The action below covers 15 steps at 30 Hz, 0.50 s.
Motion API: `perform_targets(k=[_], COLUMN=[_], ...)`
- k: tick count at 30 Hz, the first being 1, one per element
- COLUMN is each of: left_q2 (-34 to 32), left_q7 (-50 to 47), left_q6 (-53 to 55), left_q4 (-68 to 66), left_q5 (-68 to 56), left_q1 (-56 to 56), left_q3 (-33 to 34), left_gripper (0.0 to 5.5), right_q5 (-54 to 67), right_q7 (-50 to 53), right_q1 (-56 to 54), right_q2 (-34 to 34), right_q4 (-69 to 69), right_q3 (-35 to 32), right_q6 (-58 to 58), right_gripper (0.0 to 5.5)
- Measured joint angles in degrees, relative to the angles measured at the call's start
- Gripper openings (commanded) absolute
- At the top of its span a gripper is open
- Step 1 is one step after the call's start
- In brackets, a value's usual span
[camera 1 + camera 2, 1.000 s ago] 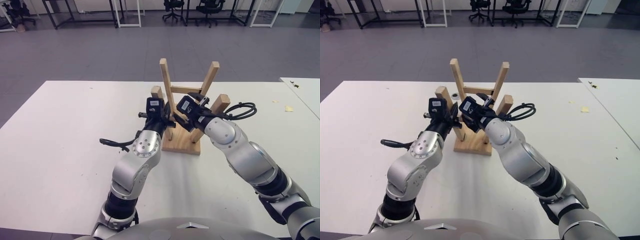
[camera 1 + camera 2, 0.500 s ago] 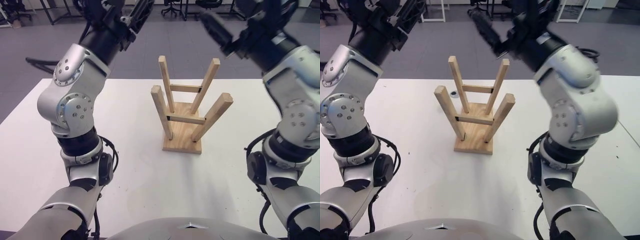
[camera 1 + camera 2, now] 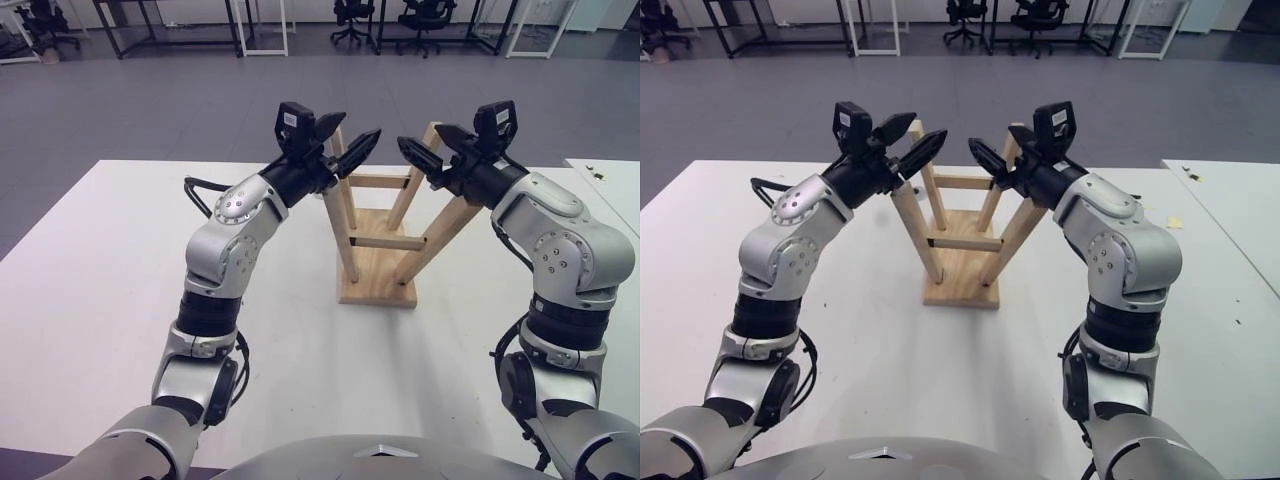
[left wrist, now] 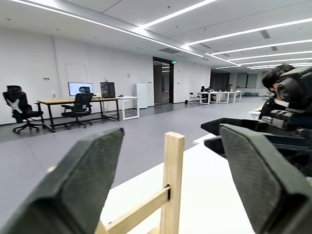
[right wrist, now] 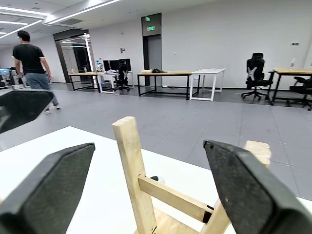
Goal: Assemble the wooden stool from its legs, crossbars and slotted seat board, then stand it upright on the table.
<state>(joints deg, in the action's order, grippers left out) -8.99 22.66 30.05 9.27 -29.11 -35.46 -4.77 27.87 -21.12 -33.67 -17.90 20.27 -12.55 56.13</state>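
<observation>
The pale wooden stool (image 3: 377, 240) is standing upside down near the middle of the white bench (image 3: 120, 260). Its rectangular seat board (image 3: 377, 290) is lying flat on the surface and its four square legs (image 3: 340, 235) are pointing up and leaning outward. Two crossbars (image 3: 387, 241) are running between the legs, one across the nearer pair and one, higher up, across the farther pair.

I am holding my left hand (image 3: 348, 135) up beside the leg tops on the left, its two dark fingers (image 4: 83, 190) spread wide and gripping nothing. I am holding my right hand (image 3: 420, 137) opposite it on the right, equally spread and empty. The two hands are facing each other across the upturned legs, and neither is touching the wood.

My left hand and forearm are covering the top of the nearer left leg, and my right forearm is covering the top of the nearer right one. The seat board's slots are facing down or sitting under the legs, so I cannot make them out, nor how firmly the legs are seated. In both wrist views the legs are running out of the picture, with one upright leg and a crossbar showing between my fingers.
</observation>
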Motion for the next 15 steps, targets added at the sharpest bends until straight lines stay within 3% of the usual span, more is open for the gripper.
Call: perform_targets(k=[5, 10, 12, 15], left_q2=[-2.9, -6.9, -4.4, 0.7], left_q7=[-1.2, -2.2, -4.1, -7.8], left_q6=[2.2, 3.5, 6.2, 9.7], left_q4=[-7.8, -5.6, -1.7, 2.6], left_q5=[0.0, -4.1, -5.4, -6.1], left_q1=[-12.5, -28.3, -25.5, -8.9], left_q3=[6.8, 14.0, 13.0, 8.3], left_gripper=[3.61, 3.61, 3.61, 3.61], right_q5=[3.1, 8.2, 10.1, 10.8], right_q7=[0.9, 0.4, -0.3, -1.8], right_q1=[-8.9, -20.0, -15.9, 1.2], right_q2=[0.0, -6.2, -6.8, -5.8], right_q4=[-1.8, -3.9, -2.6, -1.9], right_q3=[-2.8, -8.3, -8.7, -7.1], right_q6=[-1.4, -1.2, 0.5, 1.6], right_gripper=[4.18, 4.18, 4.18, 4.18])
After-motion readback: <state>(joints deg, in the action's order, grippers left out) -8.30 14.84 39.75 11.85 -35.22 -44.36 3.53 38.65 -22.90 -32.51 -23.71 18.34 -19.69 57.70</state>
